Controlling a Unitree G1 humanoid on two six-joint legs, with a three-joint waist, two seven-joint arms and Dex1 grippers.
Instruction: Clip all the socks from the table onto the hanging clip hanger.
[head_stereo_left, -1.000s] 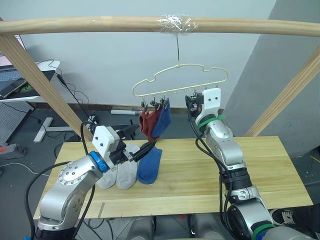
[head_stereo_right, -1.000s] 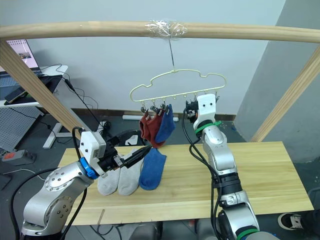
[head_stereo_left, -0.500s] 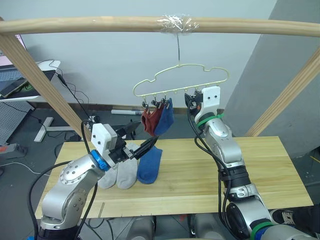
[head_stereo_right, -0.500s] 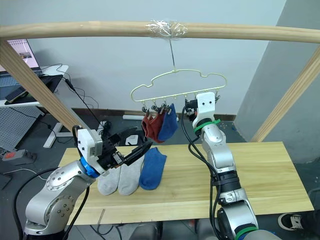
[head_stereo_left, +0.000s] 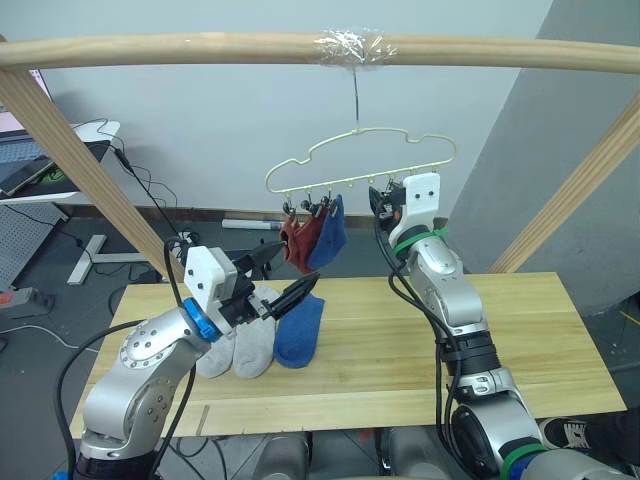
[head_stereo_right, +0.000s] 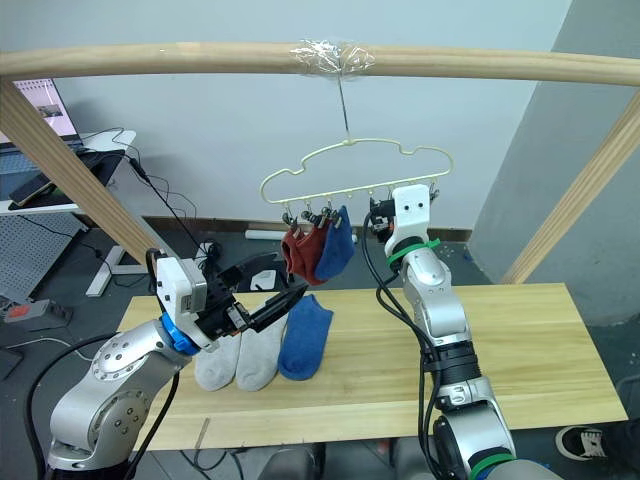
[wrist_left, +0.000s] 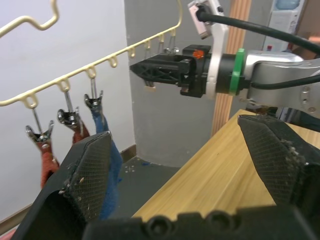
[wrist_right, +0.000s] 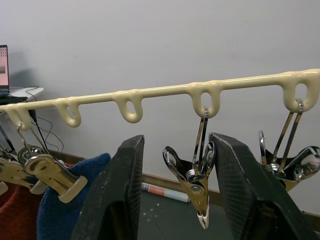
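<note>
Three of six socks to clip yet, judging by the wood. Shows, toward the left of the table (head_stereo_left: 420, 350), two grey socks (head_stereo_left: 252, 345) lying side by side and touching, with a blue sock (head_stereo_left: 298, 330) just beside them, all flat on the planks. Finds the left gripper (head_stereo_left: 298, 267) hovering above that trio, spread wide with nothing between its fingers, nearest the blue sock's upper end. Looks like soft, light, floppy fabric that will sag and fold once lifted, so suggests pinching at the cuff edge, leaving a free margin to feed into a clip. Moves on, at centre, to the clip hanger (head_stereo_left: 360, 150) hooked from the wooden pole (head_stereo_left: 200, 48), with red socks (head_stereo_left: 296, 240) and a second blue sock (head_stereo_left: 326, 236) already dangling from its leftmost clips. Ends, further right, with the right gripper (wrist_right: 176, 140) raised to the hanger's rail, parted on either side of an empty metal clip (wrist_right: 195, 187) and holding nothing. Hides part of the grey socks behind the left arm; overlaps the red socks so closely that cannot tell where one ends; cannot tell either whether those fingers touch the clip.
</note>
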